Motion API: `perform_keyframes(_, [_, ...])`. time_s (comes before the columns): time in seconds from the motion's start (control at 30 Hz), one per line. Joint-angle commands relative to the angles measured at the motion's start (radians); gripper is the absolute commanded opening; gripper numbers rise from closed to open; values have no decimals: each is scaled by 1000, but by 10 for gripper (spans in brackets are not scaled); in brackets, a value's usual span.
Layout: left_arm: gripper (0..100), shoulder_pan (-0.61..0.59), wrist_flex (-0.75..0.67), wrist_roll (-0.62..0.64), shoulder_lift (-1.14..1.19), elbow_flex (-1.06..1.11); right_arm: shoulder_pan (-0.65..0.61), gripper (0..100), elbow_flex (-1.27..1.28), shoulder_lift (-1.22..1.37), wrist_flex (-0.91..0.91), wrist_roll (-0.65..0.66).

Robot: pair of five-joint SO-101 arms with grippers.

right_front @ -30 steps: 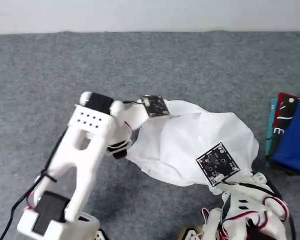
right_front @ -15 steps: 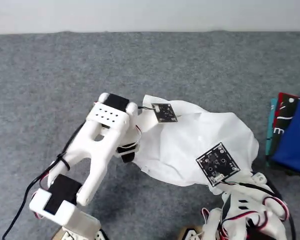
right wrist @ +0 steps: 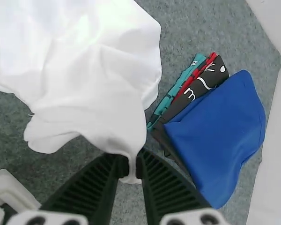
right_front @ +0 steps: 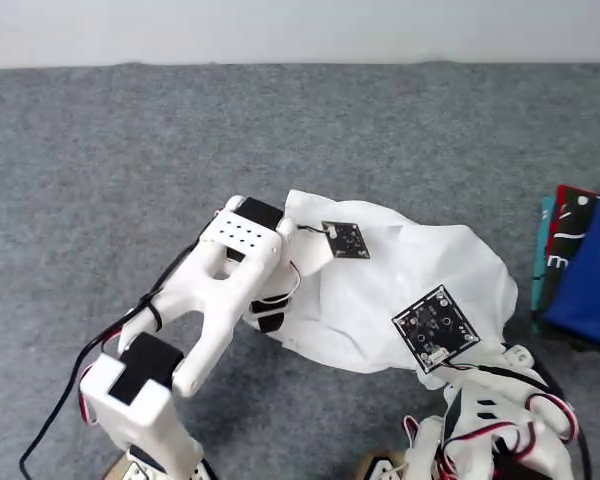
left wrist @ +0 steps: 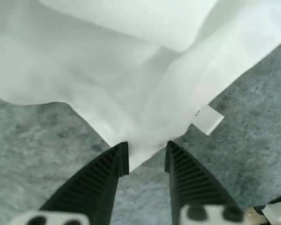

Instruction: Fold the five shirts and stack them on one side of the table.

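A crumpled white shirt (right_front: 400,275) lies in the middle of the grey table. My left gripper (right_front: 270,312) is at the shirt's left edge. In the left wrist view a corner of the white shirt (left wrist: 145,117) lies between the open black fingers of the left gripper (left wrist: 146,161); a small white tag (left wrist: 207,118) hangs off the hem. My right gripper (right wrist: 129,168) is shut on a fold of the white shirt (right wrist: 84,75) at its near right side. A stack of folded shirts (right_front: 578,265) with a blue one (right wrist: 215,136) on top lies at the right edge.
Grey felt covers the table (right_front: 130,150); its left half and far side are bare. The right arm's base and cables (right_front: 500,430) stand at the near right. Dark, red and teal folded shirts (right wrist: 192,86) peek out under the blue one.
The left arm has moved slightly to the right and nearer, and lower, while the shirt's left edge has stayed where it was. The right arm has kept still.
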Motion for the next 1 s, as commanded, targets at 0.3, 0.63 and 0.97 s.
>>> perform_keyframes(0.3, [13,9,52,8,5,-36,15,9,-14,-5,36,-8])
perform_keyframes(0.63, [104,54,172,8,-192,-38,15,9,-14,-5,36,-6])
perform_keyframes(0.97, [142,48,58,5,-135,-38,15,9,-14,-5,36,-6])
